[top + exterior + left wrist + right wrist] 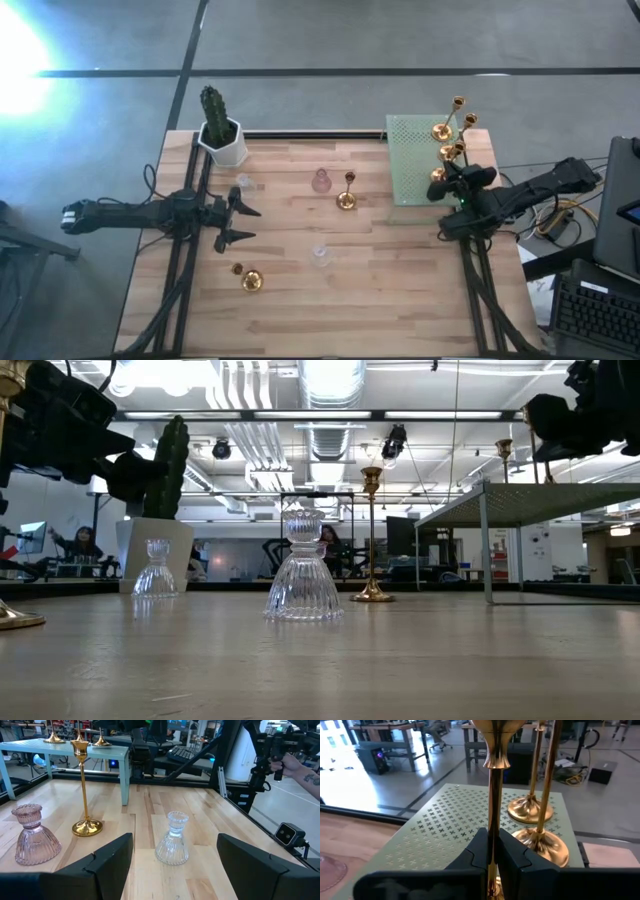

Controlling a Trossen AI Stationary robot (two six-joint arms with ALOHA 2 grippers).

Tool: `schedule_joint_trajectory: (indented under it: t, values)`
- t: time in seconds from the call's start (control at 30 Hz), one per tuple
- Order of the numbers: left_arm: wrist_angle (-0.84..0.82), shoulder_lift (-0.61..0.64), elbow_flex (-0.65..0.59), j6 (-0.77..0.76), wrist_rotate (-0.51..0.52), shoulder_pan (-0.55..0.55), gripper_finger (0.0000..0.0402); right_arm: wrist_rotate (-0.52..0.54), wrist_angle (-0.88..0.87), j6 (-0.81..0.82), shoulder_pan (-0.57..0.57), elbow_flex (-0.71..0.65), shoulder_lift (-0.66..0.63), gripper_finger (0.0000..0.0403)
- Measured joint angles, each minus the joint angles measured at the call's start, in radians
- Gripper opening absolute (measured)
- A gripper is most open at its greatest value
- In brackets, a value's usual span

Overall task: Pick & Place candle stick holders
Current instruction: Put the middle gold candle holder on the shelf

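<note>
Gold candle stick holders stand on a green perforated stand at the table's far right. My right gripper is over that stand, shut on one gold holder. Another gold holder stands on its round base at mid-table, beside a pink glass one. A clear glass one stands ahead of my left gripper, which is open near the left edge and touches nothing. A second clear one and a gold one standing upright are on the left. My right gripper pinches the gold holder's thin stem between its two fingers, well below the cup. The fingers come about level from the table's right side and lie across the stem. The holder stands upright; its base is partly hidden under the fingers.
A white pot with a green cactus stands at the far left corner. Two gold holders stand close behind the held one on the green stand. A person sits in the room beyond the table, and a hand shows at the right.
</note>
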State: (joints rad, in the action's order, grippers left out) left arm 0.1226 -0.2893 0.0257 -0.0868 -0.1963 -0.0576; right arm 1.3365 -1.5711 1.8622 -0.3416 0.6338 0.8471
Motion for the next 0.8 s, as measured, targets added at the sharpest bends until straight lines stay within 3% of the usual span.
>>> schedule_joint_trajectory:
  t: [0.8]
  values:
    - [0.000, 0.000, 0.000, 0.000, 0.000, 0.000, 0.0294, -0.047, 0.000, -0.036, 0.131, -0.003, -0.002, 0.0011]
